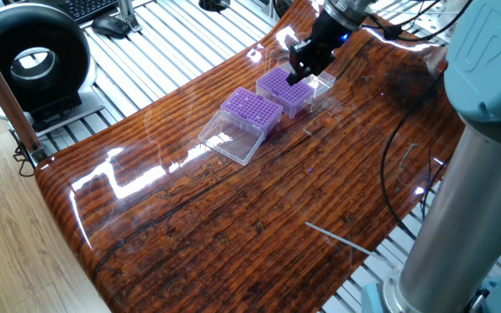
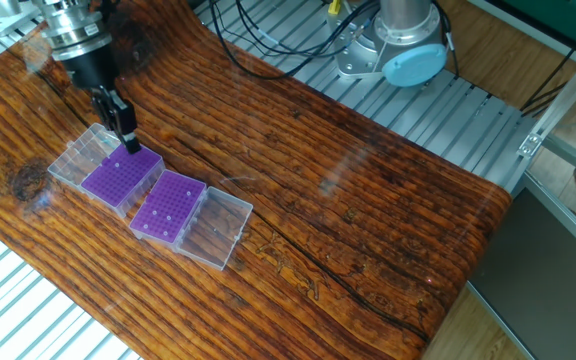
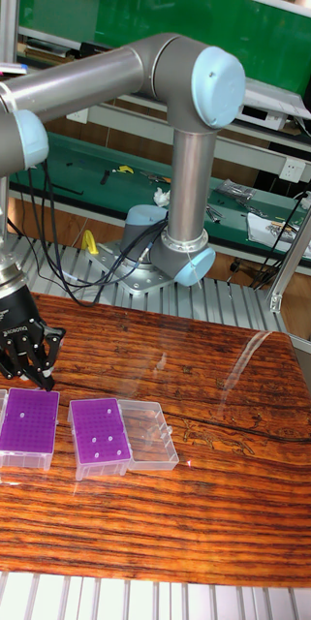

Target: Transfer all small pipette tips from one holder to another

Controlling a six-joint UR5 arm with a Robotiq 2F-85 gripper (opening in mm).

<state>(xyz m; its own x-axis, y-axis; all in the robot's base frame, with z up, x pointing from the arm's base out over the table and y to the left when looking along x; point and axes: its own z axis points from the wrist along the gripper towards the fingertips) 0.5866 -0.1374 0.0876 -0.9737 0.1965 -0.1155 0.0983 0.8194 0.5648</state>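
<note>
Tall fixed view: a few small pipette tips show as pale dots in the right purple box; the left purple box beside it shows one — both rest on the wooden worktop. The gripper hangs over the left box's far right corner; whether its fingers are spread or pinching anything I cannot tell.

Two purple dotted-grid boxes, clear lids, streaky red-brown table.

Few pale small pipette tips upright in purple holder
</note>
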